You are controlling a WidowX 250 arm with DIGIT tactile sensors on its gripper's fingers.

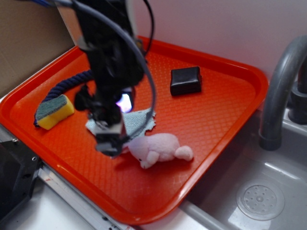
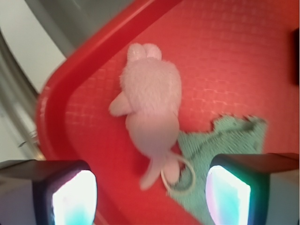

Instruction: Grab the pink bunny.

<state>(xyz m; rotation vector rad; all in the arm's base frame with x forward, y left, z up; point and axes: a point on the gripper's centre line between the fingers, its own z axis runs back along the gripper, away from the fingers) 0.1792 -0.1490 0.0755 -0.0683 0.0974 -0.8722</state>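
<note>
Orange plastic tray (image 1: 225, 124) on a counter beside a grey sink. Near the tray's front edge lies the bunny (image 1: 159, 149), pale pink and fuzzy, stretched out flat. The gripper (image 1: 111, 146) hangs just above and beside the bunny's ear end, fingers spread apart and holding nothing. In the wrist view, the bunny (image 2: 152, 105) sits ahead of the two finger pads (image 2: 72, 199), with only its ears and a small loop lying between them. A blue cloth (image 1: 136, 122) touches the bunny's ear end. A good grab likely means moving forward over the plump body, lowering, then closing, so the fingers avoid pinching the cloth or just an ear.
</note>
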